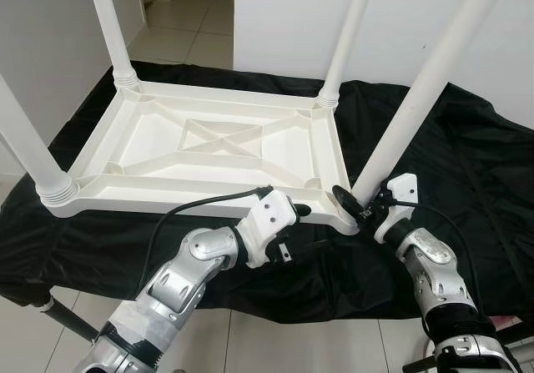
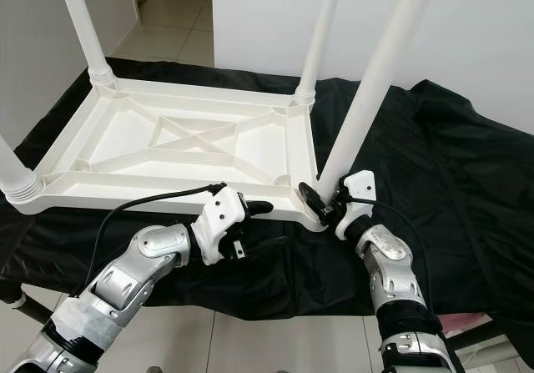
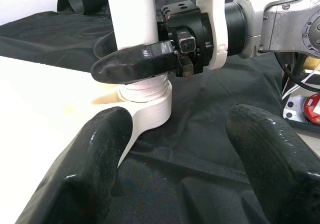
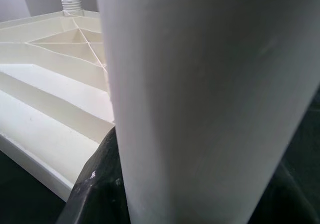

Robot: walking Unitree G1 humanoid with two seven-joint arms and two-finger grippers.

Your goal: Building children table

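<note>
A white plastic children's table (image 1: 209,143) lies upside down on a black cloth (image 1: 467,164). Three legs stand upright in their corner sockets: far left (image 1: 108,22), far right (image 1: 346,35) and near left (image 1: 29,148). The fourth leg (image 1: 425,89) leans to the right, its threaded foot at the near right corner socket (image 3: 145,101). My right gripper (image 1: 357,202) is shut on this leg just above the socket, one black finger (image 3: 135,63) wrapped across it. My left gripper (image 1: 294,223) hovers open at the table's front edge, a little left of that corner, holding nothing.
The cloth-covered surface ends just in front of my arms, with tiled floor (image 1: 275,340) below. A white wall (image 1: 292,14) rises behind the table, and a doorway with tiles (image 1: 183,22) opens at the far left. A red and white object (image 3: 312,106) lies past the cloth on the right.
</note>
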